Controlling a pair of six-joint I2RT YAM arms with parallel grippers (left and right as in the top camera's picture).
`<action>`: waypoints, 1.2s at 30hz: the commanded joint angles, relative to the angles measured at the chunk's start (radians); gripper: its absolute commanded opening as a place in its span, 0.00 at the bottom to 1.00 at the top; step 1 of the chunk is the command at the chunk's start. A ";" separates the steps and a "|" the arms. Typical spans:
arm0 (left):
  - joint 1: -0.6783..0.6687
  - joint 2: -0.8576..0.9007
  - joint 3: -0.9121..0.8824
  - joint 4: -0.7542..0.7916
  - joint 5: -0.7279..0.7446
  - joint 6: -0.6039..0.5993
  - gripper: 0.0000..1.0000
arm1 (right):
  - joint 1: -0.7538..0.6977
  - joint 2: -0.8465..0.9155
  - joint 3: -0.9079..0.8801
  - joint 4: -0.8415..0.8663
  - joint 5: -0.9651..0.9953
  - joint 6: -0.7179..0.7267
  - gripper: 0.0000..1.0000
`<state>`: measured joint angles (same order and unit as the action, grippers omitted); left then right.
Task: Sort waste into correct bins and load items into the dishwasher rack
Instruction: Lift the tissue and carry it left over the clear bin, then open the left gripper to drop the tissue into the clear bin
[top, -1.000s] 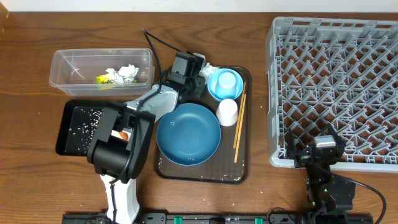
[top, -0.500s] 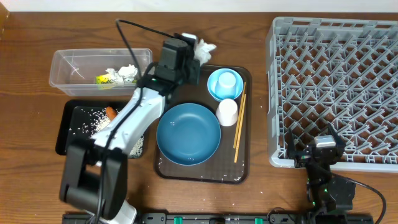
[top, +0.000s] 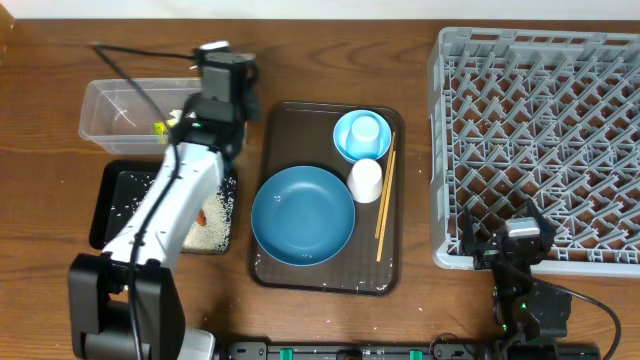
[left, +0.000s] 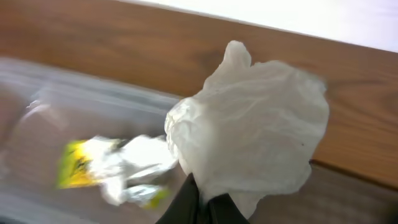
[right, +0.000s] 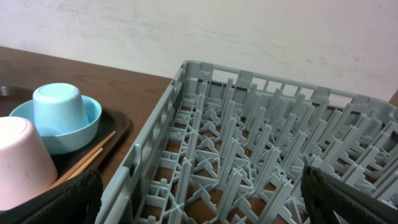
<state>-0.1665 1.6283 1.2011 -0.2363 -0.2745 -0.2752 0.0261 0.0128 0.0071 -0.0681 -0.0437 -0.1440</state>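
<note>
1. Firstly, your left fingers (left: 186, 205) are clenched on the crumpled white tissue (left: 249, 124). They pinch it at its lower edge, and the wad stands out beyond the tips.
2. Seen from overhead, your left arm (top: 170, 200) reaches across the black tray (top: 105, 200) to the right end of the clear tub (top: 110, 115). The tissue is held up at that end. You cannot tell from these views whether it hangs inside the tub's walls or over the rim.
3. Inside the tub lie the yellow-green wrapper (left: 78, 163) and a second piece of tissue (left: 140, 165). They touch each other, and both are blurred in the wrist view.
4. The black tray sits just beside the tub on its near side. It holds the rice (top: 205, 236), heaped at the right end with loose grains scattered to the left. The carrot (top: 203, 217) shows at the heap, partly hidden by your arm.
5. The brown serving tray (top: 290, 130) lies between the bins and the rack. It carries:
   - the blue dish (top: 302, 215);
   - the light-blue bowl (top: 345, 140), with an upturned light-blue cup (right: 57, 109) in it;
   - the white cup (top: 366, 180), inverted just beside the bowl;
   - the chopsticks (top: 384, 200), along the tray's right side.
6. The dishwasher rack (top: 540, 140) stands at the right of the surface (top: 40, 280), apart from the serving tray.
7. Your right fingers (right: 56, 199) are released and spread wide, well above the table at the rack's near wall.
</note>
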 joint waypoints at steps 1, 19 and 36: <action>0.067 -0.010 0.000 -0.021 -0.052 -0.103 0.07 | 0.014 0.000 -0.002 -0.004 0.011 -0.010 0.99; 0.165 -0.009 0.000 -0.073 -0.052 -0.114 0.68 | 0.014 0.000 -0.002 -0.004 0.011 -0.010 0.99; 0.167 0.049 0.000 0.127 0.109 -0.046 0.26 | 0.014 0.000 -0.002 -0.004 0.011 -0.010 0.99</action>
<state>-0.0017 1.6329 1.2011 -0.1497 -0.1825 -0.4053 0.0261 0.0128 0.0071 -0.0681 -0.0437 -0.1436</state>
